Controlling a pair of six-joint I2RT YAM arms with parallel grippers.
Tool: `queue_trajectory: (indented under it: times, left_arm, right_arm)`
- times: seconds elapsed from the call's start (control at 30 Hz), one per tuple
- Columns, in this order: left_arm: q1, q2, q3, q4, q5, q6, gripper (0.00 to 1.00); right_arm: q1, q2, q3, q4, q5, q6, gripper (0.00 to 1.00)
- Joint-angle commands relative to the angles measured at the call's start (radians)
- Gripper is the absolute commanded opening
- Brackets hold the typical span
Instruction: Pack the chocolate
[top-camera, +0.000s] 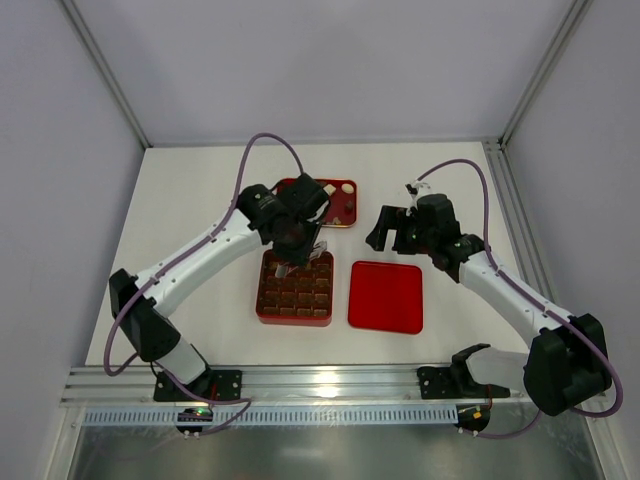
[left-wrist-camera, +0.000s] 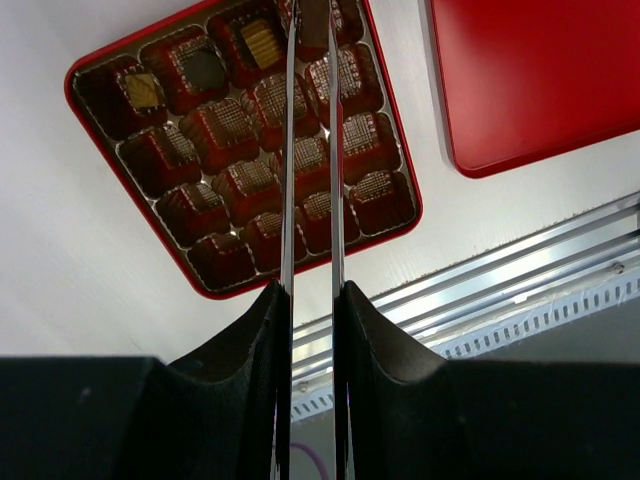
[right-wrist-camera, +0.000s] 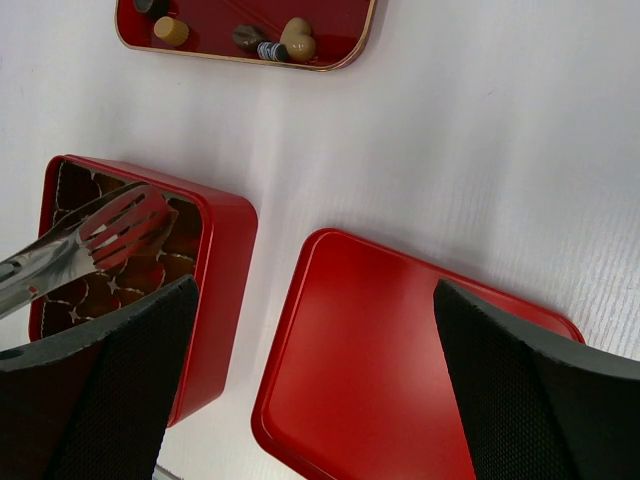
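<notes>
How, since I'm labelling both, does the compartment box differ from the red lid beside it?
The box is deep with brown grid compartments; the lid is shallow and plain. The box holds a few chocolates; the lid holds none. Both are red, square, round-cornered.

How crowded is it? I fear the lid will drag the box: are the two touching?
Apart. The right wrist view shows a strip of bare table between the box and the lid.
</notes>
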Motion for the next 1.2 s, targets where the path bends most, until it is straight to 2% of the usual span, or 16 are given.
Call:
queue_trajectory:
  times: [0.0,0.37,1.17]
  left_arm:
    - [-0.019,-0.052,-0.02,0.044,-0.016,-0.028,0.16]
    - [-0.039,-0.037,-0.045,0.06,-0.021,-0.033,0.17]
    - [-0.042,-0.034,-0.052,0.06,-0.041,-0.034,0.31]
  right_arm:
    - [-0.002,-0.012,0.004,0.024,0.0,-0.001,1.0]
    - [-0.002,-0.012,0.003,0.025,0.003,-0.003,1.0]
    - [-0.003,-0.01,-0.007,0.033,-0.003,0.002,1.0]
